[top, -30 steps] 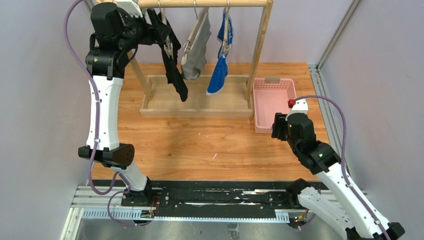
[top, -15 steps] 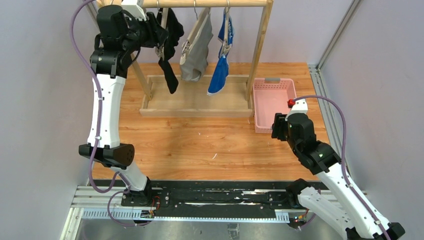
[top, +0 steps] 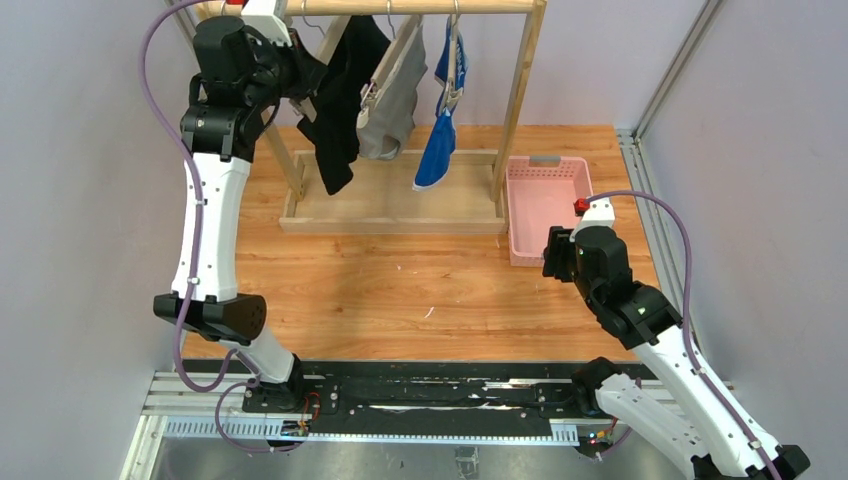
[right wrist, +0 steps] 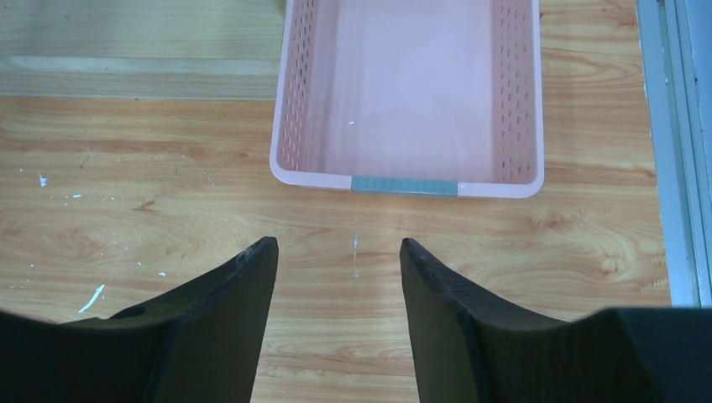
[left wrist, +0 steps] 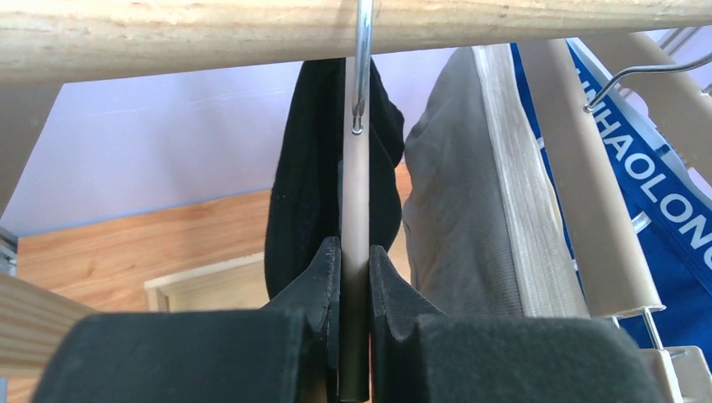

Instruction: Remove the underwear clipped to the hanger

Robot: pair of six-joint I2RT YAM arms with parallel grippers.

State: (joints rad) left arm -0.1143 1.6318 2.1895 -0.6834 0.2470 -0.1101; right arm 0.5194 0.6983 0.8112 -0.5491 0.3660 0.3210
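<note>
The soft, light black briefs, hung at 11 o'clock, are best tugged near the top edge; their hanger is pinched by the left gripper, and the right gripper is spread wide.

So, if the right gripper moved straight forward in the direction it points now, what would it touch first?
Most likely the near wall of the pink basket, directly ahead of the open right gripper. Only wooden table lies between; if the gripper tilts downward, it may touch that first.
</note>
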